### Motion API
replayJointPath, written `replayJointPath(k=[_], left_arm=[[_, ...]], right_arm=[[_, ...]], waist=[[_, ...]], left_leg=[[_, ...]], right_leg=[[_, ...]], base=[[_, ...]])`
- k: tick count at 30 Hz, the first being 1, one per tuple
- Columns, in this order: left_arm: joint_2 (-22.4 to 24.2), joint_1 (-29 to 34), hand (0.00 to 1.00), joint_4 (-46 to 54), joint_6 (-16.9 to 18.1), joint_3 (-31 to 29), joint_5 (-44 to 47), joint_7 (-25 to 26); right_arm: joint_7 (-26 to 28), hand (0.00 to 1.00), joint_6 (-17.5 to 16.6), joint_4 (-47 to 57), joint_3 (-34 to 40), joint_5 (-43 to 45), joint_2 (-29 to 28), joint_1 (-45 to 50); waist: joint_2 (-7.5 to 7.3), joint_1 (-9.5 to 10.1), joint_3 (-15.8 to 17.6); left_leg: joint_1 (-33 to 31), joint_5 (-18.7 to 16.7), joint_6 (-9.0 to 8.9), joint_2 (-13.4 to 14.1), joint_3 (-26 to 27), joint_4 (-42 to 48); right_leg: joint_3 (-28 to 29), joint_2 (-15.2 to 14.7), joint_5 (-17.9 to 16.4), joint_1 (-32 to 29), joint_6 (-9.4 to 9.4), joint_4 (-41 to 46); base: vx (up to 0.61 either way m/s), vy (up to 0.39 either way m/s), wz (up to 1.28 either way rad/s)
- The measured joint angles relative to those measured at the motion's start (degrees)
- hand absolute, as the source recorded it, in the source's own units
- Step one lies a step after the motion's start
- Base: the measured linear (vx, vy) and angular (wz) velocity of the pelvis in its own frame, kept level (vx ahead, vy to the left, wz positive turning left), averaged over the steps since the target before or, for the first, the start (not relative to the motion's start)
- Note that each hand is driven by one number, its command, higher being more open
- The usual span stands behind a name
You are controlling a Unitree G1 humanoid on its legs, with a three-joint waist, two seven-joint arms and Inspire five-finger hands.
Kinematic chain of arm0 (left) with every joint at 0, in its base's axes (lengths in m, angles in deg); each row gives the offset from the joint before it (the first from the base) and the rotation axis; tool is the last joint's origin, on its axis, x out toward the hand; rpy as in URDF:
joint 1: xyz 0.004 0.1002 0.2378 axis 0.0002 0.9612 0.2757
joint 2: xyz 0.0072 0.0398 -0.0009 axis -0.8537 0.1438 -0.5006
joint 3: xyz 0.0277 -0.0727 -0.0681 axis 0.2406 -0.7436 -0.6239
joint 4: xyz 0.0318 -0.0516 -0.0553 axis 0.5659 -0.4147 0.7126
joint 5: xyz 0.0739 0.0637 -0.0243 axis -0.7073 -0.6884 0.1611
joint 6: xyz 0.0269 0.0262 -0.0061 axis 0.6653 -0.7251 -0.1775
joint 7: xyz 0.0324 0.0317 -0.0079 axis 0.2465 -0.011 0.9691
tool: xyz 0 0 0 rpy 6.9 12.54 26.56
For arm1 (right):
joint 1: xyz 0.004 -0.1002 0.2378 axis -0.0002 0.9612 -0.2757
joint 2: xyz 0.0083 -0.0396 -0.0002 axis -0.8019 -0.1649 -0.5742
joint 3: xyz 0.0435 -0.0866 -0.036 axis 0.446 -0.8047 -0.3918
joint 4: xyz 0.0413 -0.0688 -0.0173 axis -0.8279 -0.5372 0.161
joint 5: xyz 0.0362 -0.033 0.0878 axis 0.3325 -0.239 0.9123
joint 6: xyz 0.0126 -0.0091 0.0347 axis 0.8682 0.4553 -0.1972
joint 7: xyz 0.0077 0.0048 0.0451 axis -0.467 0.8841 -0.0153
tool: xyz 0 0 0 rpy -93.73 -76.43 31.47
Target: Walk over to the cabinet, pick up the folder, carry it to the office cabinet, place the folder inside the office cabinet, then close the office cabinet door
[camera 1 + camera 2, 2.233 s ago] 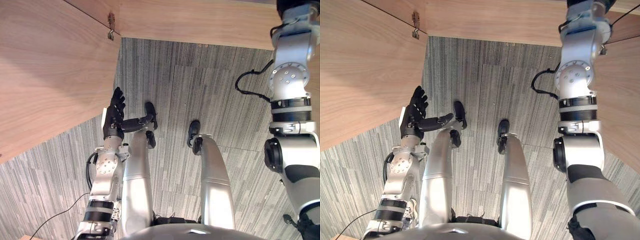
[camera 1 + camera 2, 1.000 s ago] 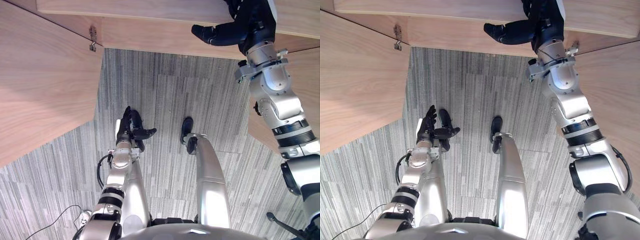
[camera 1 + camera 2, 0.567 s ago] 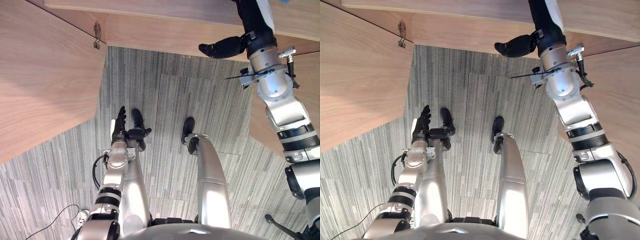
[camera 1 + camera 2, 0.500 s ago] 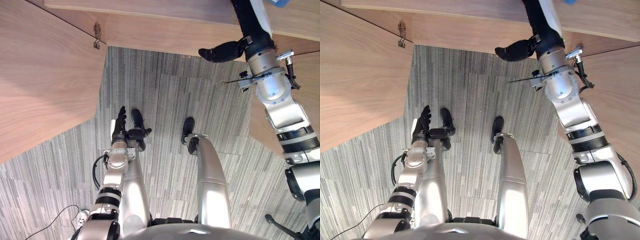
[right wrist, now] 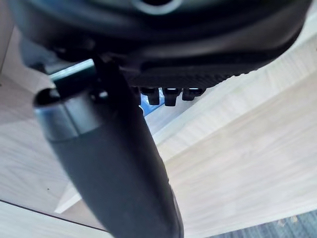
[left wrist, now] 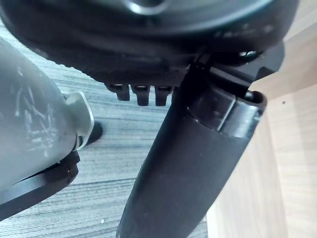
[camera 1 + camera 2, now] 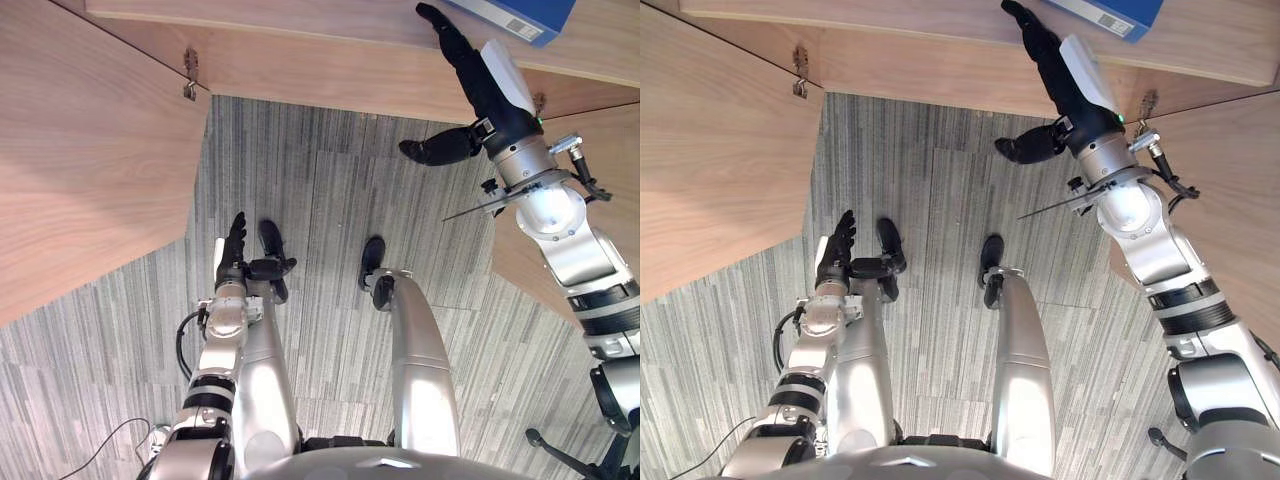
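The left hand (image 7: 232, 258) hangs low at the robot's left side over the grey striped carpet (image 7: 330, 190). Its fingers are straight and together, the thumb stands out sideways, and it holds nothing. Just beside it, on the robot's left, the large wooden left door (image 7: 90, 170) of the office cabinet stands swung open, its metal hinge (image 7: 189, 76) at the far corner.

Farther out, the right arm reaches forward and up. The right hand (image 7: 487, 82) is spread flat, with fingers stretched straight ahead and the thumb (image 7: 438, 148) splayed off toward the robot's left; nothing is pinched in it. It lies over the front edge of the cabinet's bottom board (image 7: 300, 50).

Farthest away, the blue folder (image 7: 520, 14) lies flat on that board inside the cabinet, a white label on the part that shows. It sits just ahead and slightly to the right of the right hand's fingertips. I cannot tell whether they touch it. Only one corner is in view, so its long axis cannot be read. A sliver of blue also shows past the fingers in the right wrist view.

The placing is not quite done, and the right hand has more to do on the folder before closing. The right hand is the nearer one to the folder, with the right door (image 7: 1230, 170) beside its arm, so it would need to clear the opening before the doors close. The left hand is nearer the left door.
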Motion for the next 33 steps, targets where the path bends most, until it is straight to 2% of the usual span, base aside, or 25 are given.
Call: replayJointPath(k=[4, 7, 10, 13, 15, 20, 21, 27, 33], left_arm=[[0.1, 0.0, 1.0, -0.1, 0.2, 0.1, 0.0, -0.8], [0.2, 0.0, 1.0, -0.4, 0.3, 0.1, 0.0, -1.0], [0.2, 0.0, 1.0, -0.4, 0.3, 0.0, 0.0, -1.0], [0.6, 0.0, 1.0, -0.4, 0.3, 0.0, 0.0, -0.8], [0.7, 0.0, 1.0, -0.3, 0.3, 0.0, -0.1, 0.1], [0.8, -0.1, 1.0, -0.3, 0.3, 0.0, -0.1, 1.5], [0.9, -0.1, 1.0, -0.4, 0.3, 0.0, -0.2, 1.8], [0.8, -0.2, 1.0, -0.4, 0.2, 0.1, -2.1, 2.6], [0.6, -1.7, 1.0, -0.3, 0.3, 0.0, -2.2, 2.8]], right_arm=[[3.1, 1.0, -0.1, 1.9, 0.0, 9.2, -0.9, 2.7], [4.4, 1.0, -0.2, 4.7, 2.8, 13.9, -6.9, 7.8], [2.7, 1.0, -0.4, 9.9, 7.7, 14.0, -14.7, 11.8], [-3.4, 1.0, -0.9, 15.0, 11.4, 9.5, -21.7, 13.4], [-8.6, 1.0, -1.4, 16.0, 11.4, 1.6, -23.2, 13.4], [-12.7, 1.0, -1.4, 16.3, 11.1, -8.5, -24.8, 13.6], [-13.6, 0.0, -1.1, 16.3, 11.0, -11.7, -24.9, 13.6], [-15.6, 0.0, 0.8, 15.5, 10.8, -18.5, -24.9, 13.2], [-15.7, 0.0, 2.4, 11.1, 10.7, -18.5, -23.9, 9.8]], waist=[[-0.29, -0.04, -0.2], [-0.37, -0.05, -0.2], [-0.37, -0.24, -0.2], [-0.41, -0.46, -0.2], [-0.51, -0.45, -0.3], [-0.51, -0.46, -0.3], [-0.52, -0.44, -0.3], [-0.52, -0.35, -0.3], [-0.59, -0.24, -0.2]], left_leg=[[0.4, 0.0, 0.0, 0.0, 0.0, 0.0], [1.3, 0.0, -0.01, 0.1, 0.0, -0.5], [1.4, 0.0, 0.0, 0.2, 0.0, -0.5], [1.7, 0.0, 0.01, 0.2, 0.2, -0.4], [2.2, 0.0, -0.01, 0.3, 0.3, -0.4], [2.6, -0.1, -0.01, 0.6, 0.3, -0.2], [2.6, -0.1, 0.0, 0.7, 0.3, -0.1], [2.6, -0.1, 0.08, 0.9, 0.0, 0.6], [0.8, -0.8, 0.41, 1.2, -0.4, 2.8]], right_leg=[[0.0, 0.0, 0.0, 0.5, -0.01, -0.1], [0.0, 0.3, 0.1, 1.5, 0.04, -0.9], [0.0, 0.4, 0.2, 1.7, 0.16, -1.3], [0.3, 0.4, 0.5, 1.9, 0.26, -1.4], [0.6, 0.5, 0.7, 2.1, 0.29, -1.4], [0.9, 0.9, 1.1, 2.5, 0.28, -1.5], [0.8, 1.0, 1.1, 2.5, 0.26, -1.5], [0.7, 1.0, 1.2, 2.9, 0.22, -1.2], [0.6, 1.1, 1.1, 1.5, 0.26, 0.4]], base=[[0.0, 0.0, 0.0], [0.01, 0.014, -0.01], [0.02, 0.05, -0.03], [0.01, 0.058, -0.04], [0.0, 0.05, -0.07], [-0.01, 0.041, -0.05], [0.0, 0.039, -0.02], [0.01, 0.041, -0.01], [0.0, 0.048, -0.02]])
